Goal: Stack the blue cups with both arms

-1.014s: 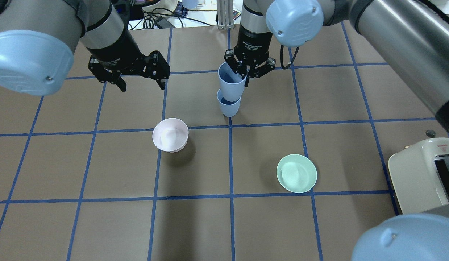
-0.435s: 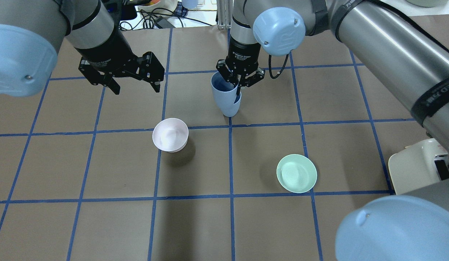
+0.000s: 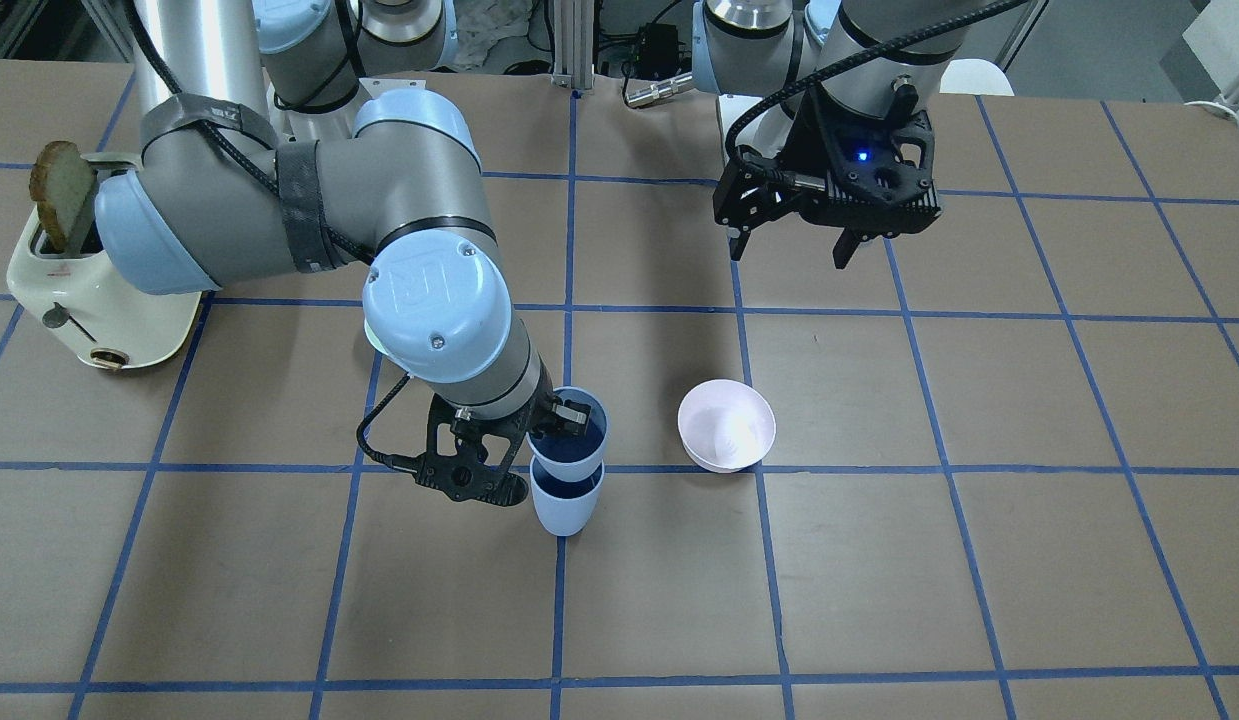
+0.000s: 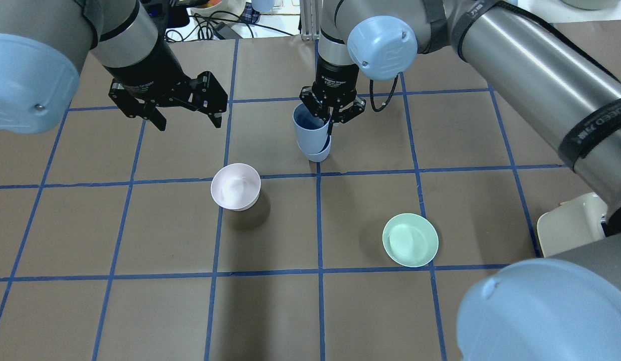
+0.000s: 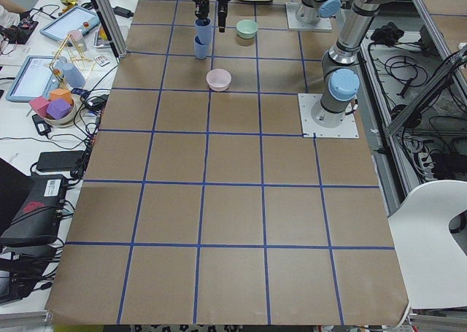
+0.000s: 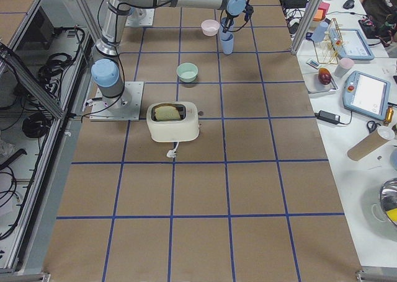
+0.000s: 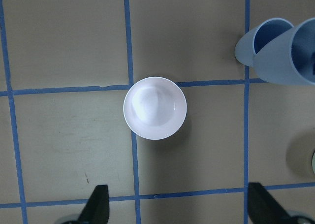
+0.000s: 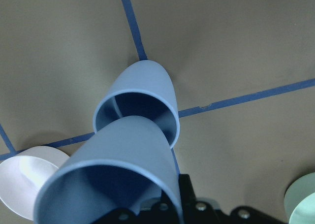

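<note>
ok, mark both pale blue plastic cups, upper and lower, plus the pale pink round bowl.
upper pale blue plastic cup (image 4: 310, 133), overhead exterior view, outer wall.
lower pale blue plastic cup (image 3: 564, 512), exterior front-facing view, outer wall.
pale pink round bowl (image 4: 235, 186), overhead exterior view, bare inside.

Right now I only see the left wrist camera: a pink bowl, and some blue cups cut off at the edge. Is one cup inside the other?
Observer: No. In the right wrist view the upper blue cup has its base above the mouth of the lower blue cup.
Operator: Who's holding it?
Observer: The right gripper pinches the upper blue cup by its rim, with one finger inside.
Operator: Anything else I can't see?
Observer: A cream toaster with a slice of bread in it, on the robot's right side.
</note>
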`<state>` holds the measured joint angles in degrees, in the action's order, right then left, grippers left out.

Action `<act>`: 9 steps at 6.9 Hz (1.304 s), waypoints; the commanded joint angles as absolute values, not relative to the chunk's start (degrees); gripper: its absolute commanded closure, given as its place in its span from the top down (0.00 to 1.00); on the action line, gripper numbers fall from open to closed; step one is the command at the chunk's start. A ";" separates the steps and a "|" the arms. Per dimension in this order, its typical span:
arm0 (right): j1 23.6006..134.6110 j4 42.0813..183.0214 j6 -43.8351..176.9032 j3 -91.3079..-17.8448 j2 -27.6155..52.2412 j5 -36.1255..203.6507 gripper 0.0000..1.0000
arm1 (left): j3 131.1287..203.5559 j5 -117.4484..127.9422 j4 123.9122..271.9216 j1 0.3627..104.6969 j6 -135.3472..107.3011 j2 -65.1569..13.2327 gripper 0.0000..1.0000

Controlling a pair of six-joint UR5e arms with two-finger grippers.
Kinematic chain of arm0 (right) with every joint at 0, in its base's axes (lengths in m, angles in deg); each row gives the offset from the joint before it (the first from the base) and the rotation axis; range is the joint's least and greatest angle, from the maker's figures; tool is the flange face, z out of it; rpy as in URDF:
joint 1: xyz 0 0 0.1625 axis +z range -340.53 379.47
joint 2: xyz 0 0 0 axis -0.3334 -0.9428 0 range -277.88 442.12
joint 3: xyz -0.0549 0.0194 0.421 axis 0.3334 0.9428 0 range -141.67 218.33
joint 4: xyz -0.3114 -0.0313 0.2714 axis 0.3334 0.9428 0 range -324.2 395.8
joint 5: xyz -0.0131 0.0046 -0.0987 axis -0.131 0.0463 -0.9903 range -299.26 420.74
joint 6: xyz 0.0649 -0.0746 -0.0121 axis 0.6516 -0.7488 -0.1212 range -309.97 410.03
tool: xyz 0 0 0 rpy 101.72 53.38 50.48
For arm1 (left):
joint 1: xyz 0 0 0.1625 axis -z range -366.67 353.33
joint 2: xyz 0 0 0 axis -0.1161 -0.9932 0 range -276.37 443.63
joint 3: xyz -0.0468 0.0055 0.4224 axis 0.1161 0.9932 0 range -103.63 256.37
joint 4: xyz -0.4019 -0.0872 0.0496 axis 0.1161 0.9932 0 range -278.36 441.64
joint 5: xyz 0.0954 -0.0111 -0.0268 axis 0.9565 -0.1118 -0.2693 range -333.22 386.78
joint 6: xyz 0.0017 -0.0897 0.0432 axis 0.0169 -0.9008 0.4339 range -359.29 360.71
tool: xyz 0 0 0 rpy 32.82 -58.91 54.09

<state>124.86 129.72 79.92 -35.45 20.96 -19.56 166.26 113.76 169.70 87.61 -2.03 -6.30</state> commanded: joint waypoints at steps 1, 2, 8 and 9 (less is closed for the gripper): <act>124.77 130.54 79.92 -35.41 21.21 -19.85 0.27 | 166.20 113.79 169.70 87.55 -2.11 -6.28 1.00; 124.42 130.90 79.22 -35.06 21.30 -19.86 0.20 | 166.28 113.88 169.70 87.64 -2.11 -6.28 1.00; 119.60 131.08 77.11 -35.32 16.92 -26.45 1.00 | 166.20 113.97 169.70 87.64 -2.19 -6.37 1.00; 117.84 129.60 71.71 -35.76 15.77 -26.45 1.00 | 166.20 113.97 169.70 87.64 -2.19 -6.37 1.00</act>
